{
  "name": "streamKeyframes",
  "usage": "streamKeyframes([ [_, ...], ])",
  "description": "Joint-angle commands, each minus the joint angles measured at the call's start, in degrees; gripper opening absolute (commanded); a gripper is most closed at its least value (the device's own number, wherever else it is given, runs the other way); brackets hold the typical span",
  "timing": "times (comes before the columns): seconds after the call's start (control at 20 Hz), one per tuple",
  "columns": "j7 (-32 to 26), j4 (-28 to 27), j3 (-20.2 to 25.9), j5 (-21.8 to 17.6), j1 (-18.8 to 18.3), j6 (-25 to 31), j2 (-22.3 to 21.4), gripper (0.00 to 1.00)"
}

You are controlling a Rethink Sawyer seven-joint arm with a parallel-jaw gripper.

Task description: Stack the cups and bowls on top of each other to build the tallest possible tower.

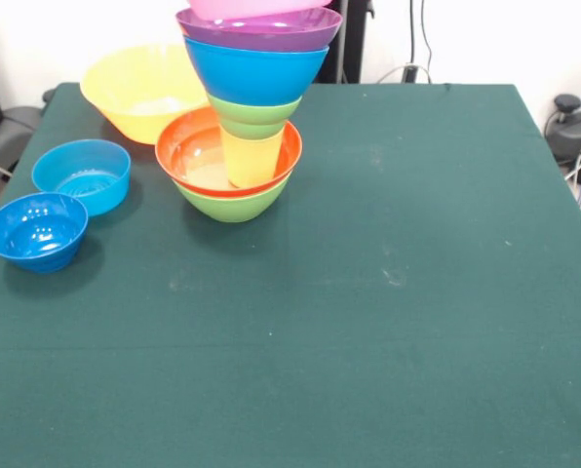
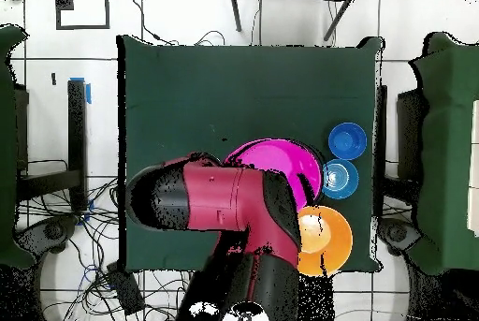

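The tower stands at the far left-centre of the table in the front view. From the bottom it is a medium green bowl (image 1: 234, 203), a red-orange bowl (image 1: 185, 151), the yellow cup (image 1: 251, 158), a small green bowl (image 1: 256, 115), a blue bowl (image 1: 256, 73), a purple bowl (image 1: 261, 31) and a pink bowl (image 1: 256, 7) cut off by the top edge. In the overhead view the pink bowl (image 2: 290, 163) hides the pieces under it. The red and black arm (image 2: 220, 200) reaches over the tower's side. The gripper itself shows in neither view.
A large yellow bowl (image 1: 139, 90) (image 2: 327, 238) sits behind and left of the tower. A light-blue straight-sided bowl (image 1: 81, 174) (image 2: 339, 179) and a dark blue bowl (image 1: 37, 230) (image 2: 348, 139) sit at the left edge of the green table (image 1: 388, 292).
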Motion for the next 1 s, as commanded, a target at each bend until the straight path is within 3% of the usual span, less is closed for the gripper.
streamKeyframes([
  [0.05, 0.2, -0.34, 2.11, -3.72, 0.14, 5.04, 0.27, 0.0],
  [1.0, 1.59, 4.88, 2.87, -3.17, 1.16, -0.68, -0.05, 0.0],
])
